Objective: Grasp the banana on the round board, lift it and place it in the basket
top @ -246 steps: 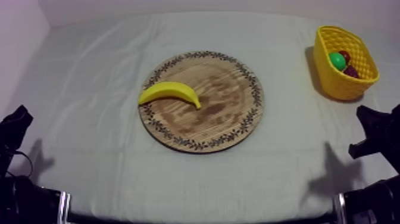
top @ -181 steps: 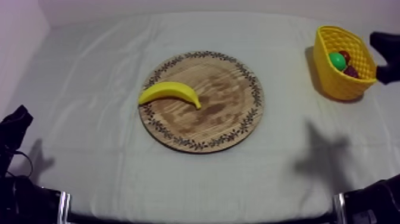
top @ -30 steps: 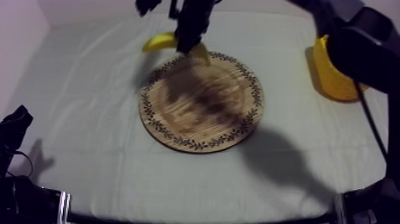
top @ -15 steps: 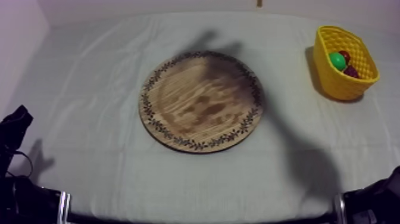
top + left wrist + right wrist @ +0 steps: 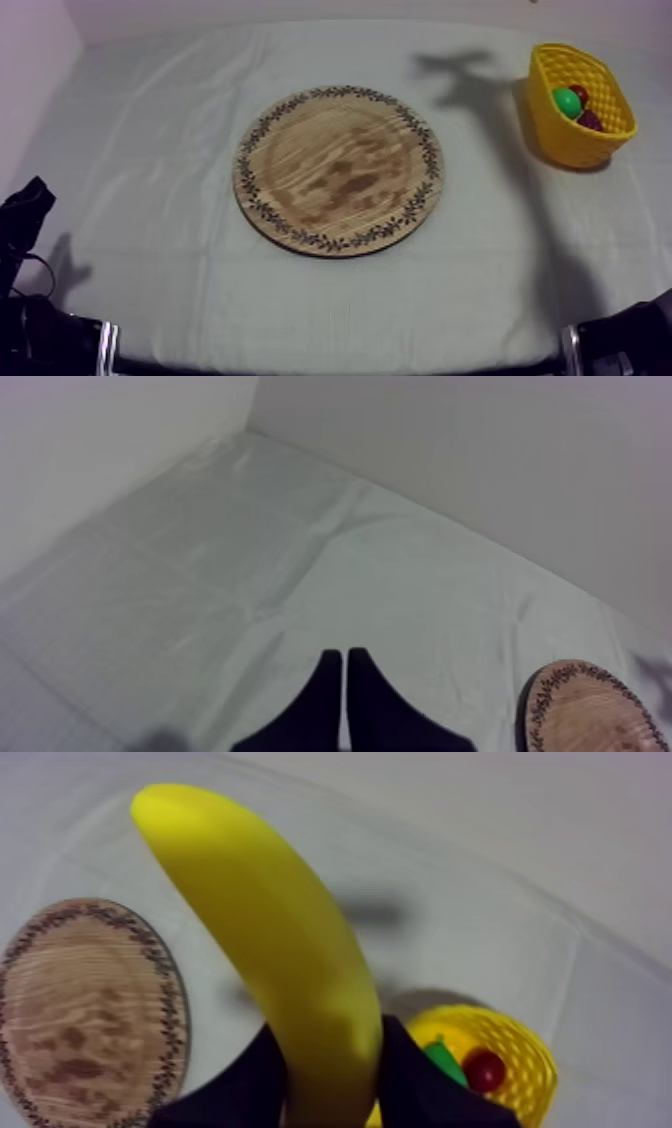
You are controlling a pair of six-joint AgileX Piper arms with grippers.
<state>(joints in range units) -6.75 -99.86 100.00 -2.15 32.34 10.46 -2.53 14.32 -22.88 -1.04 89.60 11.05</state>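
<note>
Above the table [image 5: 140,150], between wooden board [image 5: 90,1012] and yellow basket [image 5: 530,1052], the right gripper [image 5: 330,1052] is clamped on the banana [image 5: 260,922]. Near the table's left edge, the left gripper [image 5: 345,671] lies closed on nothing.

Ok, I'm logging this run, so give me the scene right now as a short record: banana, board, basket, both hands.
banana: off the wooden board, gripped in the right hand, not yet in the yellow basket
wooden board: bare, flat on the cloth
yellow basket: holds a green fruit and a small red fruit
right hand: shut on banana
left hand: shut on nothing, over the cloth beside the wooden board
</note>
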